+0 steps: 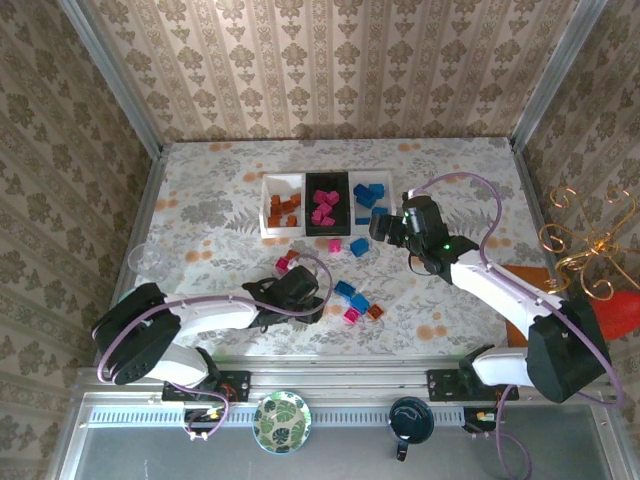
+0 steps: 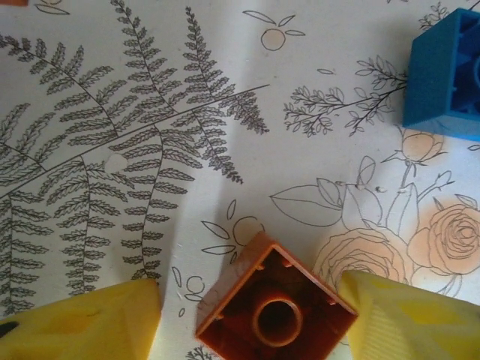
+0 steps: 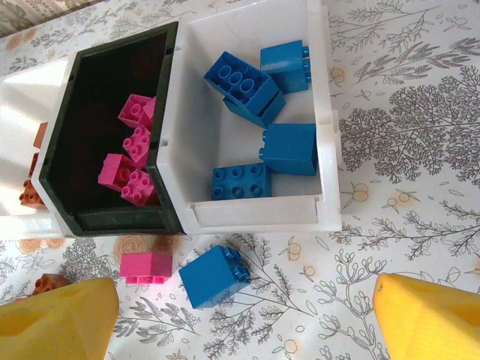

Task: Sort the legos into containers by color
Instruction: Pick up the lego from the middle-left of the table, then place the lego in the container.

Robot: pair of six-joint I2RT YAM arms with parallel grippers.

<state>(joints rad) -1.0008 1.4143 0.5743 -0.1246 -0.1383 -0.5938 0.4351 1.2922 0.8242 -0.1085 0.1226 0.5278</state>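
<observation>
Our left pincer (image 2: pixel 247 304) stands partly open astride an upturned orange brick (image 2: pixel 274 313), with a gap at its left finger, so nothing is clamped. We judge a pick is under way: close, lift, then carry the brick ahead to the leftmost white tray (image 1: pixel 265 210). A blue brick (image 2: pixel 442 75) lies ahead-right, well apart, with bare cloth elsewhere. Our right pincer (image 3: pixel 246 300) gapes wide and empty, a loose blue brick (image 3: pixel 214 276) just ahead.

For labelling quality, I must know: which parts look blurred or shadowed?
Left wrist view: orange brick sharp, yellow fingers soft, faint shadow bands on the cloth. Right wrist view: black tray dark inside, blue bricks crisp. Top view: even light, loose bricks slightly soft.
</observation>
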